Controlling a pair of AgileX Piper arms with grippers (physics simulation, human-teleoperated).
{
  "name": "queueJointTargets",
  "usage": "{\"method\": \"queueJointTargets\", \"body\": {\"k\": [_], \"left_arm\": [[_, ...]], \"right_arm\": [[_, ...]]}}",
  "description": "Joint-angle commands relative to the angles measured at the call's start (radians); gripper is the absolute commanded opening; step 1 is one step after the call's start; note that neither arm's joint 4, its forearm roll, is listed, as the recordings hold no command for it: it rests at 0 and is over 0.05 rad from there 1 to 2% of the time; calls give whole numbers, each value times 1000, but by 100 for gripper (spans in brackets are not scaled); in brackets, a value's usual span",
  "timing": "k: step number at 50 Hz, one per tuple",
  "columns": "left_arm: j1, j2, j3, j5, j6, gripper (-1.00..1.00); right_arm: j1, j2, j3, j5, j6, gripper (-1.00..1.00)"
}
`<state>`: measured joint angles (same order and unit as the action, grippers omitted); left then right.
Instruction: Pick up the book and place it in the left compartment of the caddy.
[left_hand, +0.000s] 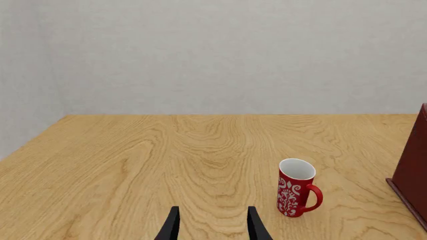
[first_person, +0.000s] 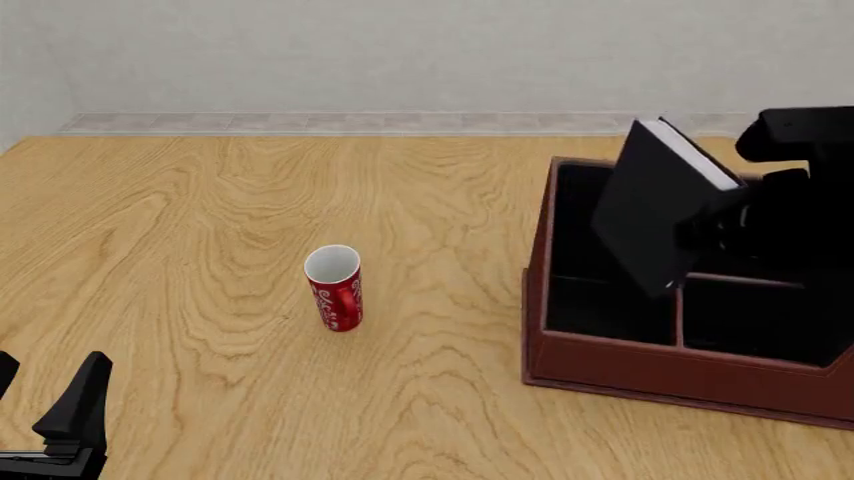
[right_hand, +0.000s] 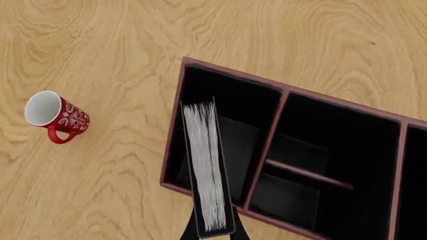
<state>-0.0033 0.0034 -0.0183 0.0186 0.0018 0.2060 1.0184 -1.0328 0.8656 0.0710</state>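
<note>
The black book (first_person: 654, 215) with white page edges hangs tilted above the caddy (first_person: 641, 372), over its left compartment (first_person: 577, 250). My right gripper (first_person: 731, 212) is shut on the book; its fingers are mostly hidden behind it. In the right wrist view the book (right_hand: 205, 170) shows page-edge on, held in the gripper (right_hand: 213, 231) over the long left compartment (right_hand: 247, 115) of the caddy (right_hand: 172, 135). My left gripper (first_person: 47, 395) is open and empty at the near left of the table, far from the caddy; it also shows in the left wrist view (left_hand: 213, 227).
A red patterned mug (first_person: 334, 290) stands upright on the table, left of the caddy; it also shows in the wrist views (left_hand: 293, 190) (right_hand: 57, 117). The caddy's outer wall (left_hand: 412, 170) shows at the edge of the left wrist view. The caddy's other sections are split by a crossbar (first_person: 741, 280).
</note>
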Motion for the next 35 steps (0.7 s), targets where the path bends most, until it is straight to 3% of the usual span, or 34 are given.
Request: {"method": "queueJointTargets", "body": {"k": [1,35], "left_arm": [[0,2,-2,-2,1,100],[0,2,-2,-2,1,100]], "right_arm": [[11,30,7,-42,32,-100],[-16,98,13,-110,29,-100]]}}
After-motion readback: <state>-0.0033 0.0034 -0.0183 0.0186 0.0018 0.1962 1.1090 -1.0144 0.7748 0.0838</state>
